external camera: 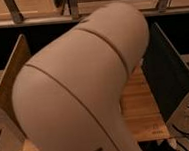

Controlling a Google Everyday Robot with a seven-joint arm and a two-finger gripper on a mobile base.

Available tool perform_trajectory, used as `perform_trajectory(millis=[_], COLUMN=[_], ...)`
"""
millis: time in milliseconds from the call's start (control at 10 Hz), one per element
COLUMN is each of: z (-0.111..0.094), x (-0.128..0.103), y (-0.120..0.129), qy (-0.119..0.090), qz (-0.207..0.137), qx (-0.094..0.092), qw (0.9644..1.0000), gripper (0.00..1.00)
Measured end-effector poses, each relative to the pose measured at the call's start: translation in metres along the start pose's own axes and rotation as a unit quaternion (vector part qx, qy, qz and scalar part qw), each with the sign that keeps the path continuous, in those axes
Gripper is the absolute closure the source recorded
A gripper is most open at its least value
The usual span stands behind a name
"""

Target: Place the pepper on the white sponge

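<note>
Beige arm casing (79,91) blocks nearly everything, so the pincer is out of sight somewhere behind it, can't tell its state, and neither pepper nor white sponge shows on the visible right-edge strip of the wooden counter (140,103).

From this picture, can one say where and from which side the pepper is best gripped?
No. The robot's arm fills most of the view, and no pepper, sponge or gripper shows. Only a strip of wooden tabletop is visible, so neither grip part nor approach side can be judged.
</note>
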Motion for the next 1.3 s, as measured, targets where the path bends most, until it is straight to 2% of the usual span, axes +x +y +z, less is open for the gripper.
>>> perform_trajectory(millis=[300,400,600,900,1000,1100,1300], z=[-0.021,-0.029,-0.037,-0.036,-0.034,-0.031,-0.022], x=[0.025,0.044,0.065,0.060,0.056,0.053,0.068], y=[-0.070,-0.095,-0.120,-0.118,-0.123,-0.133,-0.173], qy=[-0.066,-0.081,-0.097,-0.098,-0.093,-0.085,-0.051], qz=[0.026,0.048,0.069,0.065,0.062,0.059,0.065], qx=[0.013,0.018,0.027,0.027,0.033,0.044,0.075], qw=[0.9974,0.9954,0.9925,0.9928,0.9931,0.9937,0.9937], gripper=[0.20,0.20,0.20,0.20,0.20,0.20,0.20])
